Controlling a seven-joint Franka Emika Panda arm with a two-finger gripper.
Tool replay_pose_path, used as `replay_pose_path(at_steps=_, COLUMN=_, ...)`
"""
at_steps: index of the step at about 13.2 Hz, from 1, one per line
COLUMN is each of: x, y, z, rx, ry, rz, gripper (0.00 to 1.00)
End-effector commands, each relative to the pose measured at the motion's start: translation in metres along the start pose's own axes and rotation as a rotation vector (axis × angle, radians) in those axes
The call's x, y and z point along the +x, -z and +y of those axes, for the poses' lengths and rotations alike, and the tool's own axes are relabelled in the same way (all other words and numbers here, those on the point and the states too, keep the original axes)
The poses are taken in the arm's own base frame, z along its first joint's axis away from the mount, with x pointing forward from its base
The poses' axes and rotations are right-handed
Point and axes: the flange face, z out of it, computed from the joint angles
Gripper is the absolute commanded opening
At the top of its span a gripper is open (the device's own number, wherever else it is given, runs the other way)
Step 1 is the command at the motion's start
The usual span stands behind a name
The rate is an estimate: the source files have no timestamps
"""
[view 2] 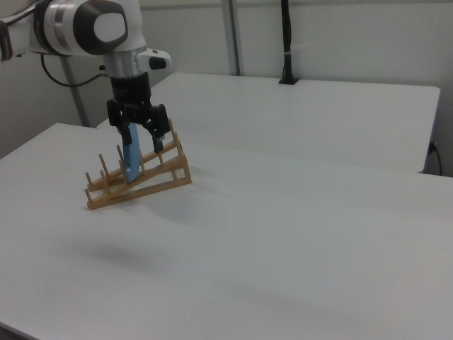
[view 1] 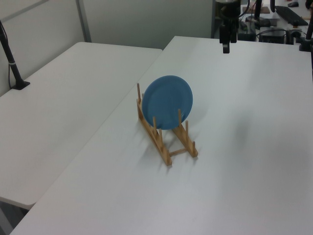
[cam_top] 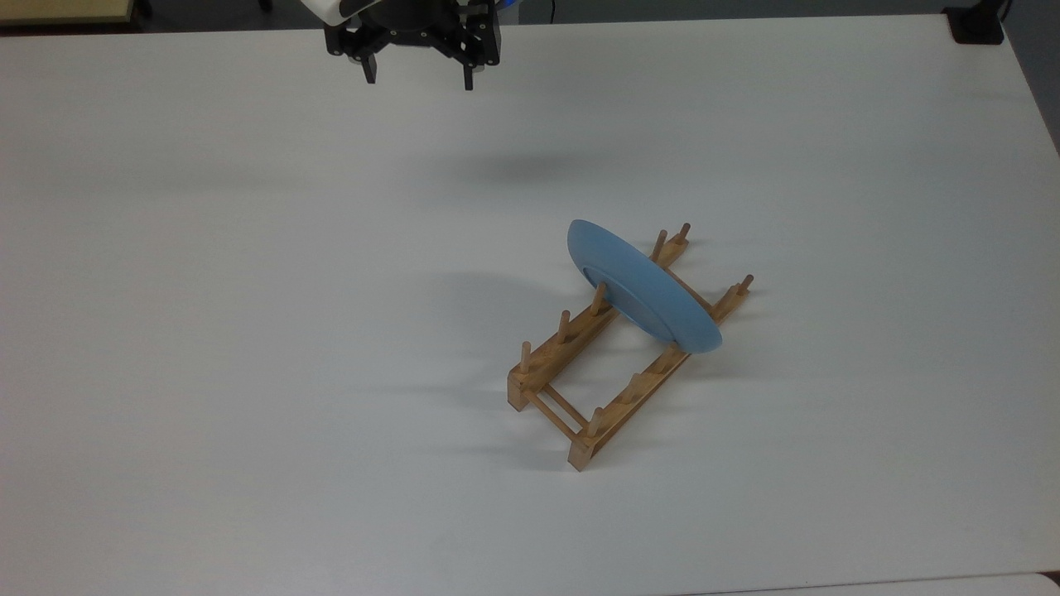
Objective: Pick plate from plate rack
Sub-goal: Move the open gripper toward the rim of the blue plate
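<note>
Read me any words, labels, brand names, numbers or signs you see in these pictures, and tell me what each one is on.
There is no readable text in any view.
Round light-blue plate: plain, no print or label.
Light-brown wooden plate rack: bare wood, no markings.
White table: no writing or stickers.
Black end effector and its white arm housing: no legible brand or number.
Cluttered desk at the back of the left view: items too small to read.

White table (cam_top: 248, 331), second white table (view 1: 63, 98) beside it, black post (view 2: 287, 42) on the second table
</note>
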Motion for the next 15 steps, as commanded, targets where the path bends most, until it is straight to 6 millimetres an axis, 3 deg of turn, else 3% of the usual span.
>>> replay_pose_path(at_steps=1, x=-0.009, y=0.003, z=0.019, rx=-0.032, ry=-0.044, rz=-0.028, gripper=1.0)
replay_pose_path(at_steps=10, x=-0.002, y=-0.016, z=0.006, rx=-0.027, ry=-0.014, rz=-0.075, gripper=1.0)
replay_pose_path(at_steps=15, x=0.002, y=-0.009, z=0.012, rx=-0.038, ry=0.046, rz=-0.034, gripper=1.0)
